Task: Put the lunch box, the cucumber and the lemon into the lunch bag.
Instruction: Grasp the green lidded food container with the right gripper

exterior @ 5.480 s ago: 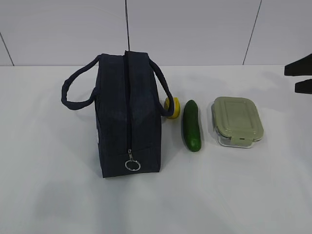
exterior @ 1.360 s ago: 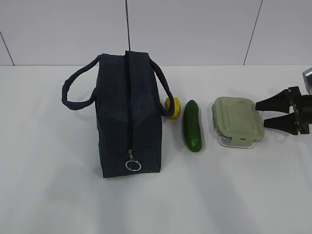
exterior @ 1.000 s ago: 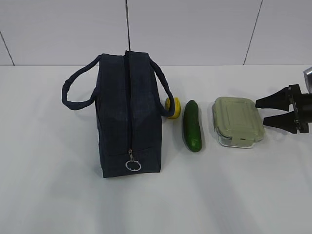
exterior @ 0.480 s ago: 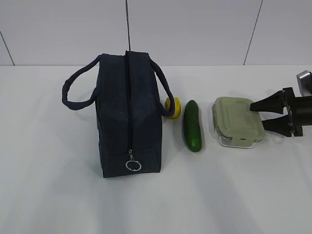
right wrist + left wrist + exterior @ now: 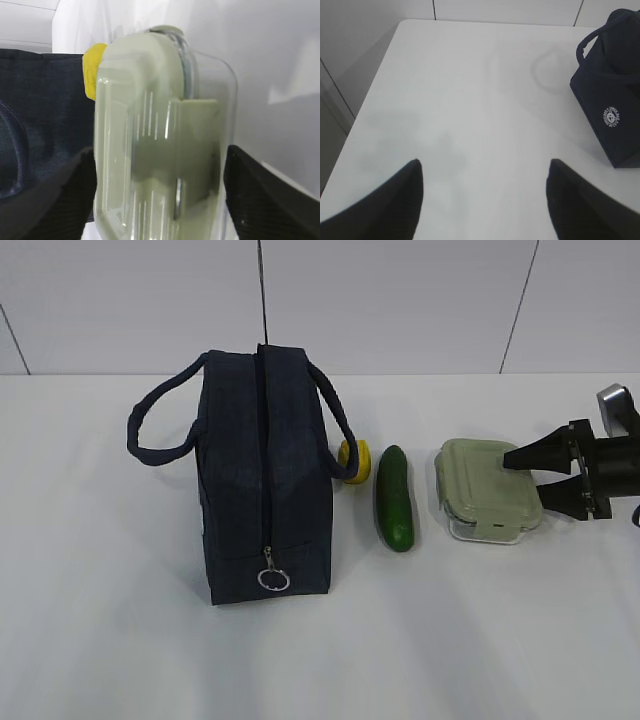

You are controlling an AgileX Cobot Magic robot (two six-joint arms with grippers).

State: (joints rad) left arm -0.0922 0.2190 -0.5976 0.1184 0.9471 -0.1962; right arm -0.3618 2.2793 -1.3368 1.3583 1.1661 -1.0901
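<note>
1. Pale sage-green plastic tops the lunch box (image 5: pixel 487 489), a clear glass container with rounded corners that sits on the white table (image 5: pixel 100 640), straight in front of the right gripper (image 5: pixel 526 479).
2. That black pincer reaches in level from the right edge of the exterior view. Its jaws are spread wide, one finger over the lid's right end and the other beside the box's right side. Whether either finger touches the box cannot be told.
3. From the right wrist camera, the lunch box (image 5: pixel 160 135) fills the space between the two dark fingers (image 5: pixel 47 200), which stand on either side of it with nothing gripped.
4. Beyond the box, farther from the right pincer, lies the cucumber (image 5: pixel 393 497), dark green and glossy, lying flat with its length running away from the camera. It is near the box but not touching it.
5. Farther still from that pincer is the lemon (image 5: pixel 354 460), small and yellow, just beside the far end of the cucumber and tucked against the lunch bag (image 5: pixel 264 475).
6. The lunch bag is boxy navy fabric and stands upright, with two loop handles. Its top zipper looks closed, and a silver ring pull (image 5: pixel 272 578) hangs at the near end.
7. The left gripper (image 5: pixel 485 197) appears only in the left wrist camera. Its two dark fingertips are held wide apart above bare table, holding nothing.
8. The lunch bag (image 5: pixel 612 107) is ahead and to the right of that pincer, well apart from it, showing a small round white logo (image 5: pixel 611 117).
</note>
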